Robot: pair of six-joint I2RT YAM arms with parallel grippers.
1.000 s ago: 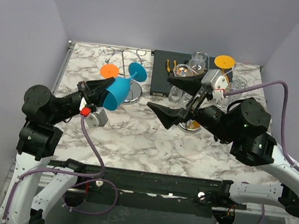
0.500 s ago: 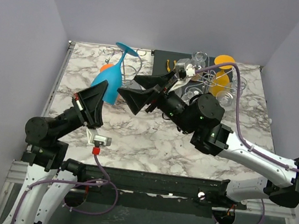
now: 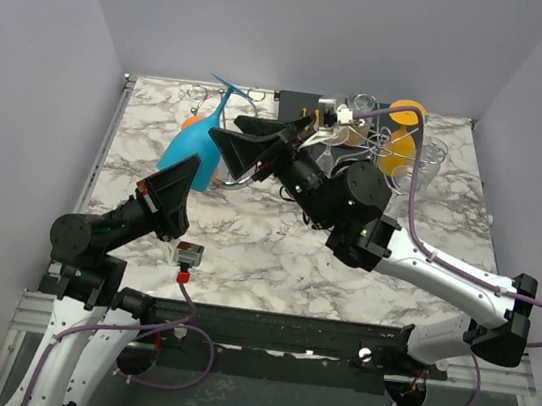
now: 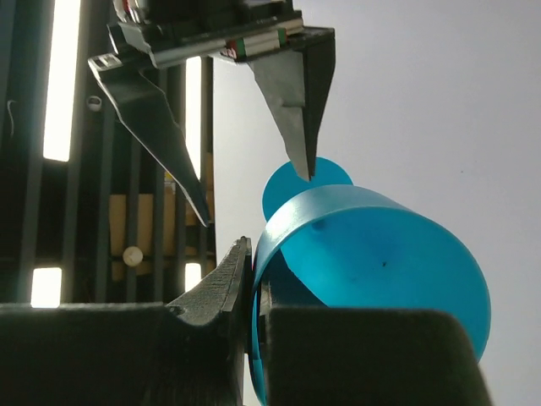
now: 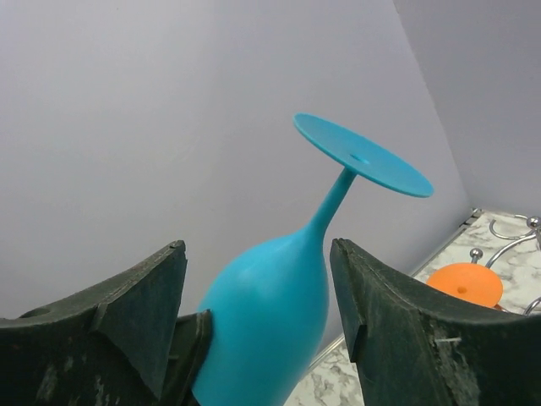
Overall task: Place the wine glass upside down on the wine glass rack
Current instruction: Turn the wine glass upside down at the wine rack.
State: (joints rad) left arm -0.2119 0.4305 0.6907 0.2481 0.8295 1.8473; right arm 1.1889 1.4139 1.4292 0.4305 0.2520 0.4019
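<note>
Marble worktop (image 3: 274,254), white with grey veins, fills the floor of the scene, with plain lilac walls (image 3: 316,28) on three sides. Stretched right across it is the big right arm (image 3: 414,264), reaching to the back left. The left arm (image 3: 110,231) rises from the near-left corner to meet it.

Along the back edge there's a dark tray (image 3: 296,98), with clear glasses (image 3: 363,105) and an orange glass (image 3: 397,152) clustered just beside it on the right. Back left is the wire rack (image 5: 511,230). It's partly hidden from above, mostly behind the blue glass, and only a few loops show at the edge of the right wrist view.

Now the wine glass (image 3: 186,149), bright blue, is up in the air over the back-left part of the worktop, near the rack. Its foot (image 5: 363,156) is on top and the bowl below, the whole thing tilted.

And the left tool (image 3: 182,175) has it, fingers pinched tight on the rim of the bowl, one inside and one outside, plain as day from the left wrist.

Over to the right tool (image 3: 223,126), which is spread wide and comes up to the upper bowl but isn't around it yet. There's daylight between the right-hand finger and the glass. On the other side I can't tell whether it touches. It grips nothing.

Smallest of all, an orange disc (image 5: 463,283) sits beside the rack wires.
</note>
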